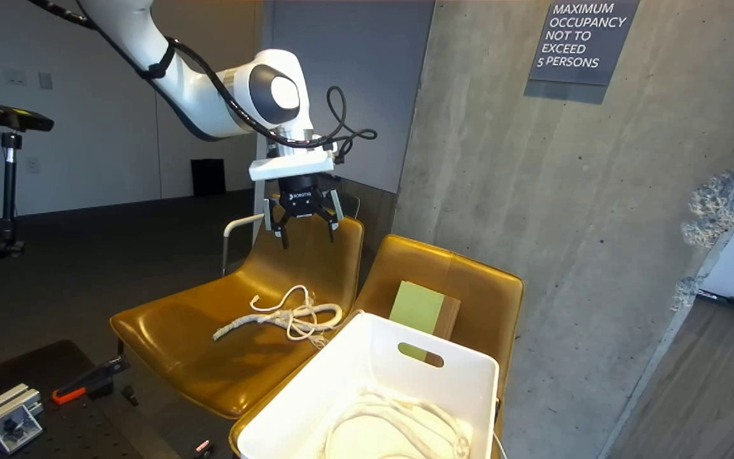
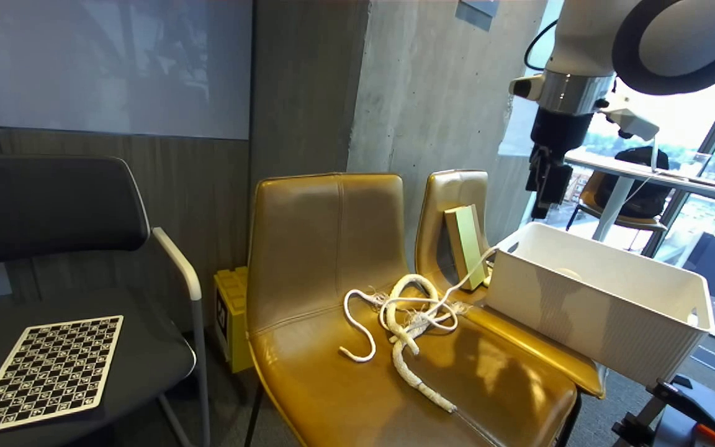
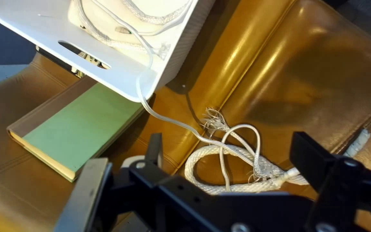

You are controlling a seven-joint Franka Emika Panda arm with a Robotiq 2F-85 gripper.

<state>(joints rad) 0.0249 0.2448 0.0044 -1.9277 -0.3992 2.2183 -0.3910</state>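
Where the gripper (image 1: 308, 237) hangs: in mid-air, fingertips downward, touching nothing, higher than the rope bundle (image 2: 416, 316) and apart from it.
Fingers (image 3: 311, 158): spread wide with nothing between them, so the gripper is released; the wrist view shows rope bundle and seat beyond the gap.
Rope bundle: on the seat of a brown chair (image 1: 182, 325), a thick braided loop with thin cord (image 3: 175, 122) about it and frayed ends; the crossing strands probably hold the heap together while the seat bears it.
Thin cord: from the rope bundle up over the rim of the white bin (image 2: 581, 304) and inside, so the rim seems to prop that stretch.
White bin: on the neighbouring chair (image 1: 469, 274), near the rope bundle, probably so that both lie within the arm's (image 1: 195, 105) reach; further rope (image 3: 155, 20) rests inside, walled in.
Green book (image 3: 82, 125): tilted against the neighbouring chair's backrest, behind the bin's slotted end; the backrest keeps it leaning, and whether the bin touches it cannot be told.
Brown chairs: 2, side by side, making a low ledge for rope and bin.
Clamp (image 2: 692, 410): low by the bin's corner in an exterior view, presumably fixed to the dark tabletop (image 1: 80, 433), though what it bites on is unclear.
Sign (image 1: 583, 35): high on the concrete wall (image 1: 501, 159), likely for easy reading; it allows 5 persons.
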